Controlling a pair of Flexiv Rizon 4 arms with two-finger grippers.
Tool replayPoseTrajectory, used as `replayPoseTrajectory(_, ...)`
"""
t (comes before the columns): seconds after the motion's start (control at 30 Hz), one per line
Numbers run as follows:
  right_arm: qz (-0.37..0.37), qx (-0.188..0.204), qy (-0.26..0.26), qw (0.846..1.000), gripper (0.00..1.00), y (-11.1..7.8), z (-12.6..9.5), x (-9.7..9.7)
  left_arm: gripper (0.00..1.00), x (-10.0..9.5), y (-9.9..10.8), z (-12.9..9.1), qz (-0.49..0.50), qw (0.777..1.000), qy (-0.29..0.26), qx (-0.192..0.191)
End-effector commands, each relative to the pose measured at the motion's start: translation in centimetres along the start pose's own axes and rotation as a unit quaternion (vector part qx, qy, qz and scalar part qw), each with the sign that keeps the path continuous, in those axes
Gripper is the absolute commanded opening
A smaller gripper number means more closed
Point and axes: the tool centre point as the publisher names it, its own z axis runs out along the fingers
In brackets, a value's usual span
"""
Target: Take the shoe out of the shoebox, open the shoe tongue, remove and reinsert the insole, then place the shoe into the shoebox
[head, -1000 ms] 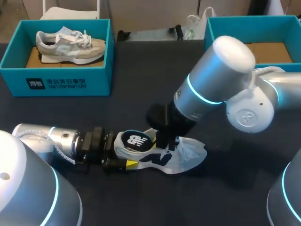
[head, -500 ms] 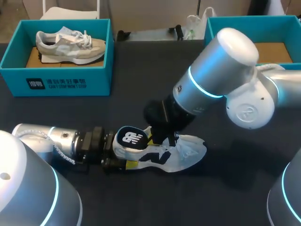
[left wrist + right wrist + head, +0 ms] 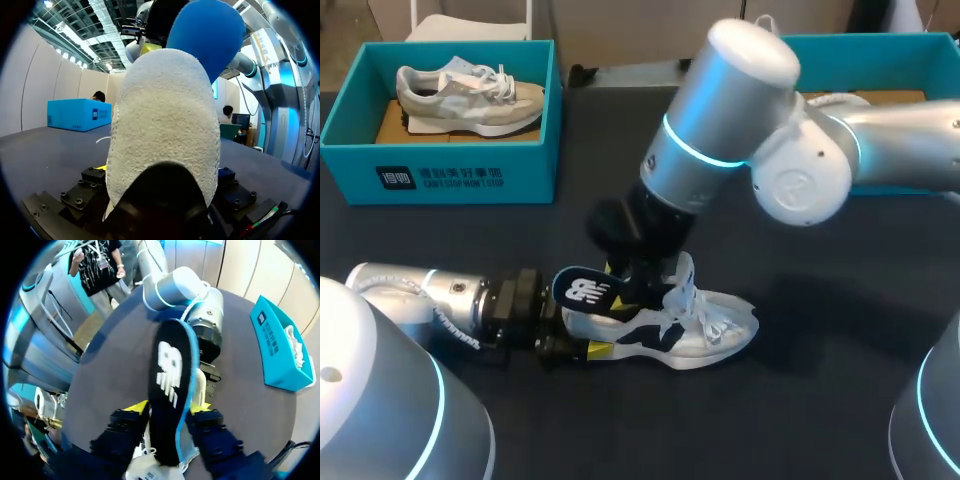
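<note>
In the last second my right arm has lifted and swung left and away from me, taking the insole [image 3: 582,290] with it. The insole lay almost flat in the shoe [image 3: 670,335] before. Now its heel end stands up over the collar with the dark printed face showing, and only its toe end seems to be still inside. I judge the removal step about half done, with a further pull up and back needed to free the toe end.

My right gripper [image 3: 640,290] is clamped on the insole. In the right wrist view the yellow tips press against its two edges. My left gripper [image 3: 565,345] has not moved. It is closed on the heel of the shoe and holds it down on the table [image 3: 820,400] at the near middle, with the toe pointing right. In the left wrist view that pale heel sits between the fingers, with the blue underside of the insole above it.

Counting things:
- **Shoes:** two, the one I am working on and a second shoe [image 3: 470,95], grey and cream, lying in the left shoebox [image 3: 440,175] at the far left.
- **Shoeboxes:** two, both teal, the other being the right shoebox [image 3: 860,42] at the far right, partly behind my right arm.
- **Insoles:** one out in view.
</note>
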Motion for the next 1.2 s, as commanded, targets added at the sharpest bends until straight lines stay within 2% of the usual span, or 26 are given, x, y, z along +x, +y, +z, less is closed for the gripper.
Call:
replayPoseTrajectory(0.03, 0.006, 0.018, 0.008, 1.0, 1.0, 0.2, -1.0, 0.0, 0.0, 0.0, 0.0, 0.1, 0.0, 1.0, 0.0, 0.001)
replayPoseTrajectory(0.3, 0.022, 0.021, 0.019, 0.999, 1.0, -0.6, -2.0, -0.6, 0.0, 0.0, 0.0, 0.1, 0.0, 1.0, 0.0, 0.001)
replayPoseTrajectory(0.47, 0.031, -0.006, 0.041, 0.999, 0.99, -0.8, -1.6, -1.4, 0.0, 0.0, 0.0, 0.1, 0.0, 1.0, 0.0, 0.001)
replayPoseTrajectory(0.53, 0.034, -0.008, 0.05, 0.998, 0.87, -0.7, -1.4, -1.5, 0.0, 0.0, 0.0, 0.1, 0.0, 1.0, 0.0, 0.001)
replayPoseTrajectory(0.73, 0.07, -0.01, 0.091, 0.993, 0.77, -0.4, -0.6, -1.9, 0.0, 0.0, 0.0, 0.1, 0.0, 1.0, 0.0, 0.001)
replayPoseTrajectory(0.8, 0.093, -0.011, 0.097, 0.991, 0.79, -0.2, -0.4, -2.0, 0.0, 0.0, 0.0, 0.1, 0.0, 1.0, 0.0, 0.001)
replayPoseTrajectory(0.83, 0.098, -0.009, 0.101, 0.99, 0.76, -0.3, -0.3, -2.0, 0.0, 0.0, 0.0, 0.1, 0.0, 1.0, 0.0, 0.001)
replayPoseTrajectory(0.93, 0.122, -0.014, 0.104, 0.987, 0.51, -0.4, -0.3, -2.1, 0.0, 0.0, 0.0, 0.1, 0.0, 1.0, 0.0, 0.001)
replayPoseTrajectory(1.1, 0.147, -0.012, 0.108, 0.983, 0.41, -0.5, -0.5, -2.3, 0.0, 0.0, 0.0, 0.1, 0.0, 1.0, 0.0, 0.001)
replayPoseTrajectory(1.2, 0.154, -0.011, 0.11, 0.982, 0.22, -0.6, -0.3, -2.4, 0.0, 0.0, 0.0, 0.1, 0.0, 1.0, 0.0, 0.001)
